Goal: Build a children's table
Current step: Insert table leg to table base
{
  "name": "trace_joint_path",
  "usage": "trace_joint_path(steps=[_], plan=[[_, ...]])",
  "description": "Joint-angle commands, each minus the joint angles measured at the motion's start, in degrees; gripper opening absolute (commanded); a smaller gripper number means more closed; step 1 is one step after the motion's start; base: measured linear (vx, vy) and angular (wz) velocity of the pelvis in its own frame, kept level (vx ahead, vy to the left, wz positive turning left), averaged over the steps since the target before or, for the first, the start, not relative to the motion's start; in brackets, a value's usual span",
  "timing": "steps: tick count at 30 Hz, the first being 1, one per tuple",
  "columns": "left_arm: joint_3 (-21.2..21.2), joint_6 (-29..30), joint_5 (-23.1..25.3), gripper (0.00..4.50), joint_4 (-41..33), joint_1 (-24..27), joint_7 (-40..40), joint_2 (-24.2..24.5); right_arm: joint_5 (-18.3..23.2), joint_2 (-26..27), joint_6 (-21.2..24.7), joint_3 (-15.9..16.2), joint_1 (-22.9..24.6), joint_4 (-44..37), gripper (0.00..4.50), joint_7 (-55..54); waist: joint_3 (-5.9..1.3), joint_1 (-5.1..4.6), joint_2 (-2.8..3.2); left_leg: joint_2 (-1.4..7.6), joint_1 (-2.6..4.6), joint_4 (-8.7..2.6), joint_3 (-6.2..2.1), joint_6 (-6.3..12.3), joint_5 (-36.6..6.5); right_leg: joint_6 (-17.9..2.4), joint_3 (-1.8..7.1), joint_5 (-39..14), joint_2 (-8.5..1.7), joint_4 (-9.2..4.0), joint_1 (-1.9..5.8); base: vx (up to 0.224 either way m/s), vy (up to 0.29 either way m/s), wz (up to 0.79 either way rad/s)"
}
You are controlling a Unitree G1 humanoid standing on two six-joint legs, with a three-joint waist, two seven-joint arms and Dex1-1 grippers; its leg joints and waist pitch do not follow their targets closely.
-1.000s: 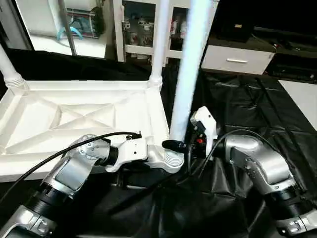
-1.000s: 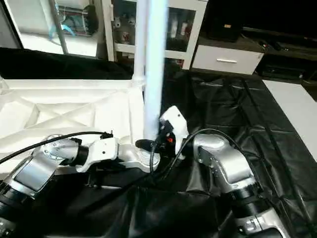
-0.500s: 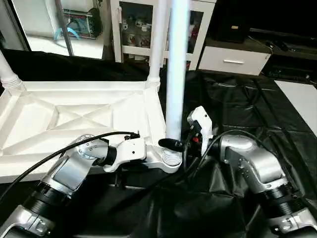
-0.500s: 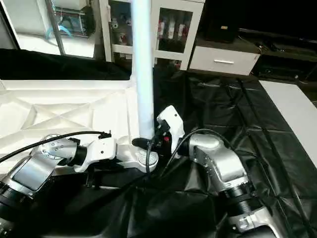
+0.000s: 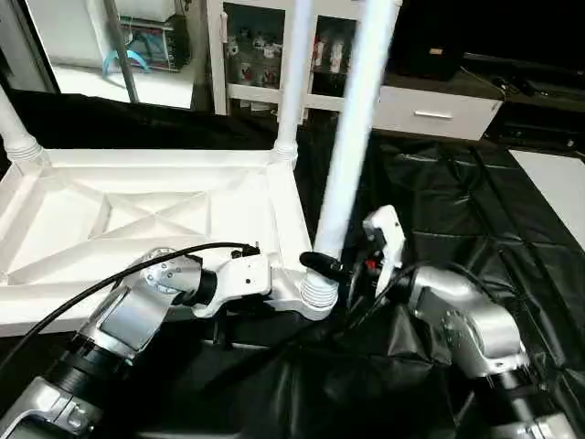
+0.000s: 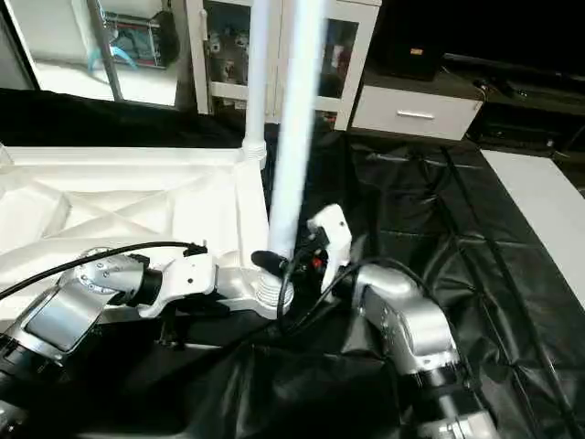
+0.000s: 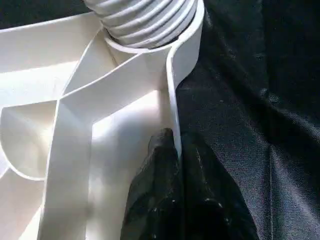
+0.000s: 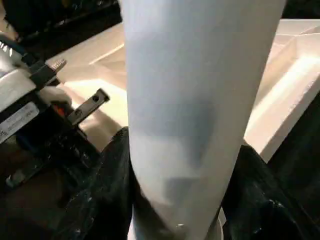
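Black-draped work table carrying the job, with white cabinets and a drawer unit standing behind.

Lying upside down on that cloth: the children's tabletop, X-ribbed underside facing up, near edge sitting close to the robot. Already standing in sockets: a leg at the far right corner and another at the far left corner. Going in now at the near right corner: a third leg, its foot sitting in the ribbed socket but leaning to the right, so judging it not yet seated straight. Remaining, by that reading: straightening and pressing this leg home, fitting a fourth at the near left corner (out of the picture, past its left edge, so unable to confirm), then turning the table over.

Clamping the leg low down, just above the socket: the right gripper, a black finger showing on each side of the shaft in the right wrist view. Pinching the tabletop's rim wall beside that same corner: the left gripper, fingers closed on the thin white wall, bracing it.

Offering free room: open black cloth to the right of the tabletop. Crowding the work: both wrists and their cables meeting at the one corner, with the far right leg standing behind.
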Motion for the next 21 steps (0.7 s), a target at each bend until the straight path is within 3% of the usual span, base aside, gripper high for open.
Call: trace_joint_path(steps=[1, 8, 12, 21], plan=[[-2.6, -0.9, 1.2, 0.00, 0.8, 0.7, -1.4, 0.6, -2.1, -1.1, -0.2, -2.8, 2.9, 2.3, 1.88, -4.1, -2.14, 0.11, 0.90, 4.39, 0.59, -5.25, -1.68, -1.45, -12.0, -13.7, 3.08, -6.1, -4.70, -4.45, 1.56, 0.000, 0.000, 0.00], [-2.5, -1.0, 1.0, 0.00, 1.1, 0.6, -1.0, 0.7, -2.5, 0.0, -3.8, -3.3, 7.5, 0.7, 1.88, -4.6, -2.01, 0.09, 0.94, 4.40, 0.56, -5.50, -1.76, -1.62, -13.6, -13.1, 3.09, -7.7, -4.69, -4.72, 1.46, 0.000, 0.000, 0.00], [-2.5, -1.0, 1.0, 0.00, 1.4, 0.4, -0.6, 0.7, -3.1, 0.7, -8.1, -3.2, 10.3, 0.6, 1.88, -5.1, -2.09, 0.20, 1.02, 4.46, 0.55, -5.53, -1.79, -1.61, -13.5, -13.0, 3.11, -7.1, -4.77, -4.71, 1.41, 0.000, 0.000, 0.00], [-2.3, -1.0, 1.1, 0.00, 1.8, 0.2, -0.1, 0.9, -4.9, 0.6, -12.9, -2.1, 12.6, -0.1, 1.88, -5.3, -1.92, 0.26, 0.99, 4.50, 0.47, -5.75, -1.87, -1.39, -14.5, -12.5, 3.15, -8.6, -4.74, -4.97, 1.41, 0.000, 0.000, 0.00]])
